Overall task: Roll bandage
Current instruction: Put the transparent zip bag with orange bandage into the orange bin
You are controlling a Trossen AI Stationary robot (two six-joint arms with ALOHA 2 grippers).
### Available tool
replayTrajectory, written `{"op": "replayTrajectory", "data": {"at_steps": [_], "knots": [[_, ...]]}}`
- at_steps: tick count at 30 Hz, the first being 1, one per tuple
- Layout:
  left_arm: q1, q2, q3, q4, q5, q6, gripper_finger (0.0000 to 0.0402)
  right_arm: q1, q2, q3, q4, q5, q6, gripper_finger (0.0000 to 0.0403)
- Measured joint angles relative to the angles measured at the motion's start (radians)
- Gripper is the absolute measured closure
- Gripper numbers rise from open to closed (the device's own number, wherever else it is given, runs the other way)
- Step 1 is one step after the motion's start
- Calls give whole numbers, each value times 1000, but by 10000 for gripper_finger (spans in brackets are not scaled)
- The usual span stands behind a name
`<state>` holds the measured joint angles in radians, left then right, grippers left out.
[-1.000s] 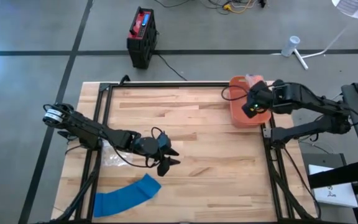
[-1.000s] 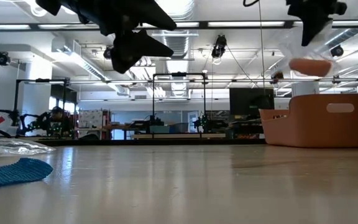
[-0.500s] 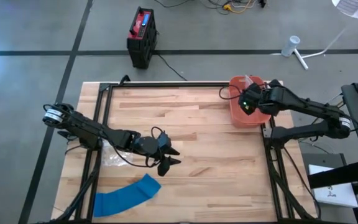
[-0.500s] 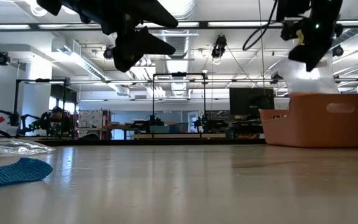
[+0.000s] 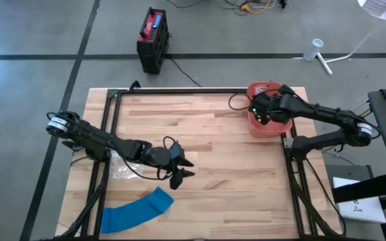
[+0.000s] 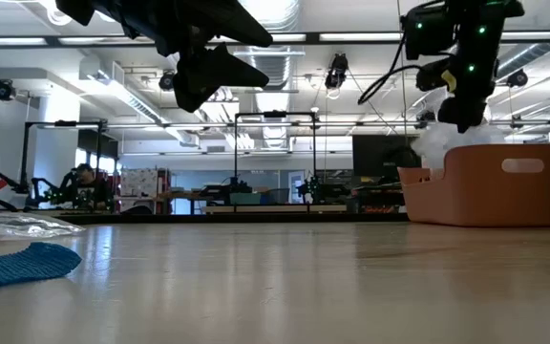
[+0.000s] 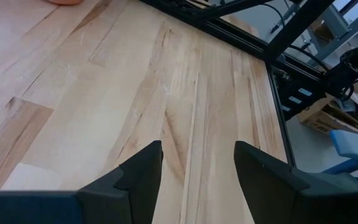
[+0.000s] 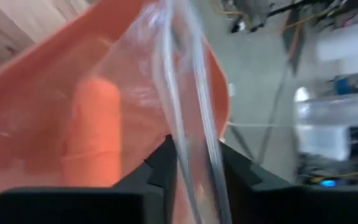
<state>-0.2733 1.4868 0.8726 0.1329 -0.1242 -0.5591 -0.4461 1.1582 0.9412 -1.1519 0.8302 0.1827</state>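
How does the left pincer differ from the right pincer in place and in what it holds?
The left pincer hangs over bare wood near the table's middle; the right pincer reaches into the orange bin at the far right corner. The left pincer stands open and holds nothing; the right pincer has a clear plastic bag between its fingers. Both are dark, two-fingered and raised off the table.

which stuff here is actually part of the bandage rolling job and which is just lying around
Part of the job:
- blue bandage, lying flat at the table's near left corner
- left claw, open, hovering mid-table
- right claw, over the orange bin, clear plastic bag between its fingers

Just lying about:
- clear plastic wrapper on the left side
- red and black box on the floor
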Motion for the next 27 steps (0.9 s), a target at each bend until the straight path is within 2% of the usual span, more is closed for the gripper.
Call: {"op": "replayTrajectory", "data": {"at_steps": [7, 11, 14, 16, 22, 24, 27], "knots": [[0, 0, 0, 0, 0, 0, 209, -5, 66, -1, 130, 40, -192, 243], [0, 0, 0, 0, 0, 0, 209, -39, 98, -1, 199, 99, -315, 202], [0, 0, 0, -1, 0, 0, 209, -69, 110, 18, 176, 84, -295, 181], [-1, 0, 0, -2, 1, 0, 209, -86, 106, 50, 114, -30, -205, 171], [-1, 0, -13, -5, 0, -11, 209, -137, 69, 154, 57, -496, 77, 163], [-1, 0, -15, -9, 0, -22, 209, -138, 57, 161, 75, -592, 117, 163], [-1, 0, -15, -4, 0, -30, 209, -122, 60, 152, 61, -633, 145, 163]]}}
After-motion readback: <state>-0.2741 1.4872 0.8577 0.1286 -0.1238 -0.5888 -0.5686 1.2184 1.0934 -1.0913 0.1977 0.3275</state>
